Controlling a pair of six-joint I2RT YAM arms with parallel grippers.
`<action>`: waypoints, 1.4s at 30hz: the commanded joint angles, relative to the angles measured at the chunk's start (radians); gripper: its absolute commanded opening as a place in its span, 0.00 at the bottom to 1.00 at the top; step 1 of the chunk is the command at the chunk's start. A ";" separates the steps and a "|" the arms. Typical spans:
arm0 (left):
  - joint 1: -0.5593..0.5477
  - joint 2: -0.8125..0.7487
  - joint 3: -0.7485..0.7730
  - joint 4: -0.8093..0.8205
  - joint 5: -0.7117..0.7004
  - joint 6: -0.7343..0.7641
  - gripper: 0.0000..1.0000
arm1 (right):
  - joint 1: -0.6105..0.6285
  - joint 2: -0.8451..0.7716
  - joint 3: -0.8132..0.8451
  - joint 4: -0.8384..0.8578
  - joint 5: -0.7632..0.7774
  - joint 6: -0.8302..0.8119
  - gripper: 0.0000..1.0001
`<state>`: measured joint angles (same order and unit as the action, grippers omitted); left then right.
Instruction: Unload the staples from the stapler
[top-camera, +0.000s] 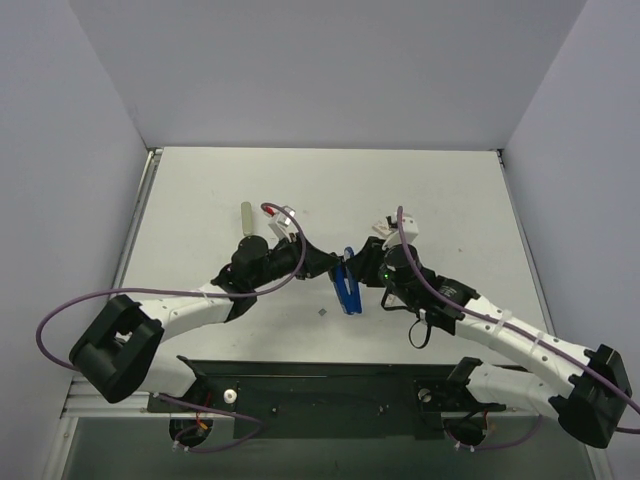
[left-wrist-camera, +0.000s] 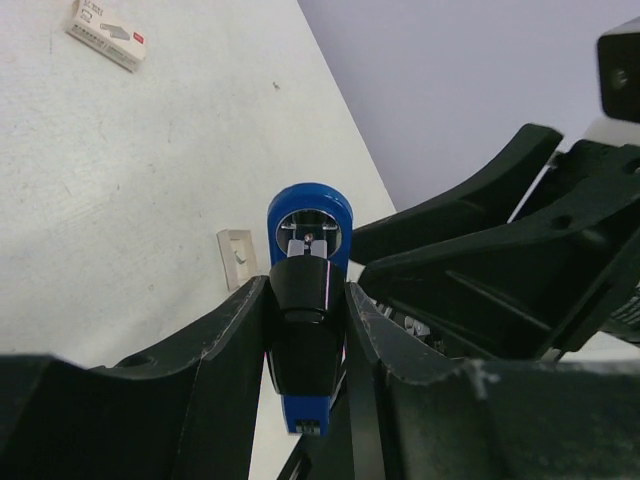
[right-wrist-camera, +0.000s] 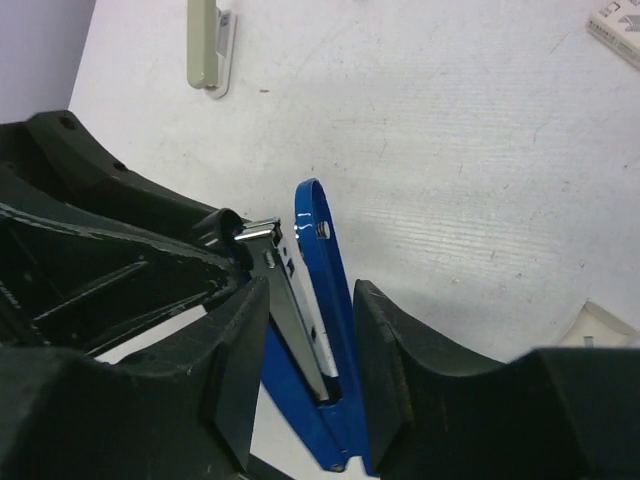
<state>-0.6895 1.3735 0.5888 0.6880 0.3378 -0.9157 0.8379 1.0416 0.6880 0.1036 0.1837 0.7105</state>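
– Left claw (left-wrist-camera: 305, 300), condition?
– Clamped on the stapler (top-camera: 347, 290). Its two fingers press the black part from either side, just behind the blue rounded end.
– Right claw (right-wrist-camera: 310, 300)?
– Opening around it, not clamped. One finger stands beside the silver magazine rail (right-wrist-camera: 283, 285), the other beside the blue arm.
– Location of the stapler?
– Between the two claws, over the middle of the tabletop (top-camera: 450, 200), and apparently lifted off it. The blue arm is splayed away from the rail, so the stapler is open. The hinge sits low in the right wrist view.
– Relation governing the next move?
– The claws meet the stapler from opposite sides, left arm from the left and right arm from the right. Its long axis runs roughly near to far, across the line joining them. Neither arm is nearer, since both are at it, though only the left holds it.
– Staples (right-wrist-camera: 312, 325)?
– A pale strip along the rail is probably them, unconfirmed. A grey speck (top-camera: 322, 313) lies on the tabletop just beside the stapler, too small to identify.
– Assessment?
– In my judgement, anything in the rail must leave along that near-to-far axis. One claw should hold firm while the other works the rail.
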 joint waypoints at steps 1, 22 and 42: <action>-0.001 -0.042 0.005 0.062 0.030 0.034 0.00 | -0.022 -0.072 0.018 0.010 0.008 -0.022 0.37; -0.002 -0.195 0.146 -0.246 0.265 0.262 0.00 | -0.123 -0.089 0.223 -0.275 -0.338 -0.367 0.42; -0.054 -0.341 0.365 -0.898 0.535 0.686 0.00 | -0.063 -0.086 0.416 -0.432 -0.836 -0.628 0.42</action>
<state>-0.7322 1.0603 0.8742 -0.1371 0.7967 -0.3122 0.7341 0.9207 1.0546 -0.3004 -0.5156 0.1581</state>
